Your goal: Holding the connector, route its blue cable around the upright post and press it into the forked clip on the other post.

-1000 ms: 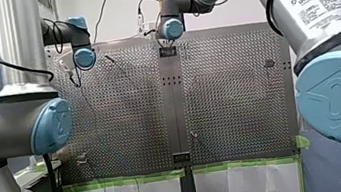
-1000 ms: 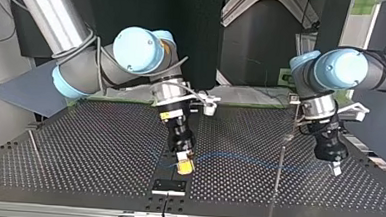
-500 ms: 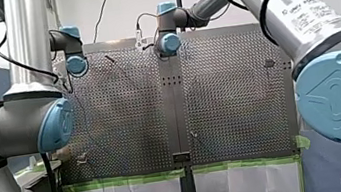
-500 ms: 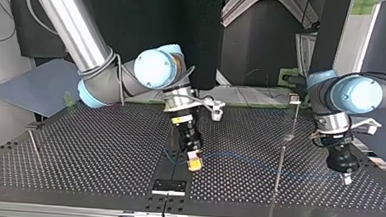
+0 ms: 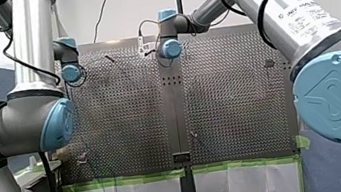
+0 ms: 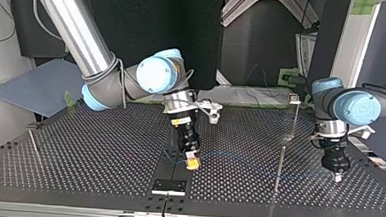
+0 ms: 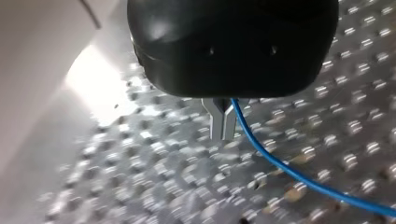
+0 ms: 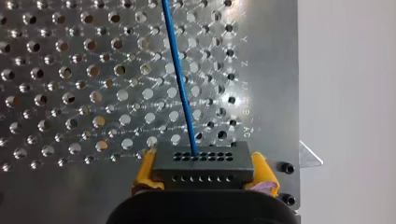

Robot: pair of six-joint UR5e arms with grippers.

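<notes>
Connector (image 8: 201, 158), dark grey with rows of small holes, is clamped between the yellow pads of my right claw (image 8: 203, 171), one pad against each end. The claw is closed only as far as the connector's width allows. The blue cable (image 8: 180, 74) leaves one hole in the connector's face and runs straight ahead over the perforated table (image 8: 70, 93). In the top view this claw hangs tilted near the table's middle, just beyond a black plate (image 6: 169, 186) at the near edge. From there the cable runs low above the table toward the view's right, crosses the line of a thin upright post (image 6: 279, 165) near its foot, and reaches my left claw (image 6: 336, 175). Which side of the post it passes cannot be told. In the left wrist view that claw's metal fingers (image 7: 216, 126) are drawn together, and the cable comes out beside their root and trails away over the table. A farther post (image 6: 295, 121) stands just behind the first, with a small clip (image 6: 293, 98) at its top. The cable lies well below the clip and apart from it.
</notes>
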